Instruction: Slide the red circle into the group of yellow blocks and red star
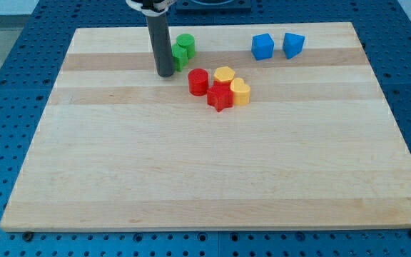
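— Our tip (166, 73), the lower end of the straight dark rod, rests on the wooden table top (191, 178). We have no jaws, so nothing opens or closes and nothing is held; we can only push. It stands apart from the red circle, up and to the view's left of it.

— And nearest to the view's bottom, what do we have?

— Only bare wood. Then comes the group: the red star block (220, 97), with the yellow heart-like block (240, 92) on its right side and the yellow hexagon-like block (224, 74) just above. The red cylinder block, our red circle (198, 81), is already just beside the star and the hexagon block; it seems to touch them or nearly so.

— So how do we finish well?

— We judge that little is left. We should put the tip on the left side of the circle and push slowly toward the view's right and a bit down, through its middle, so it does not roll around the tip or scatter the group.

— Does something stand in the way?

— Two green blocks (183, 51) lie just right of the rod, behind the tip; we should not drag them. Farther, near the view's top right, two blue blocks (277, 46) stay well apart from our path.
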Action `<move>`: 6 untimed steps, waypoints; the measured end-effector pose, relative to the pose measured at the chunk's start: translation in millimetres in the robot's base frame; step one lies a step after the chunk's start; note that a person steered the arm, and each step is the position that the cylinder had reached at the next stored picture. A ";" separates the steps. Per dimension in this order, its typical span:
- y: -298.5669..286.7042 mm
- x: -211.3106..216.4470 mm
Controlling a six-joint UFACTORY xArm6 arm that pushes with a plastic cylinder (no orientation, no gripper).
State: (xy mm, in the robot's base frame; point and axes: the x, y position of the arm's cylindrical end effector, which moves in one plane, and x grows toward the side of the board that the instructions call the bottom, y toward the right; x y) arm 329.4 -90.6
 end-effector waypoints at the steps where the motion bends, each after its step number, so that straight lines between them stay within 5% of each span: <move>1: 8.8 4.7; 3: 15.6 28.2; 6: 29.4 9.0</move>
State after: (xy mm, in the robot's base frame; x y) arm 338.4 -61.2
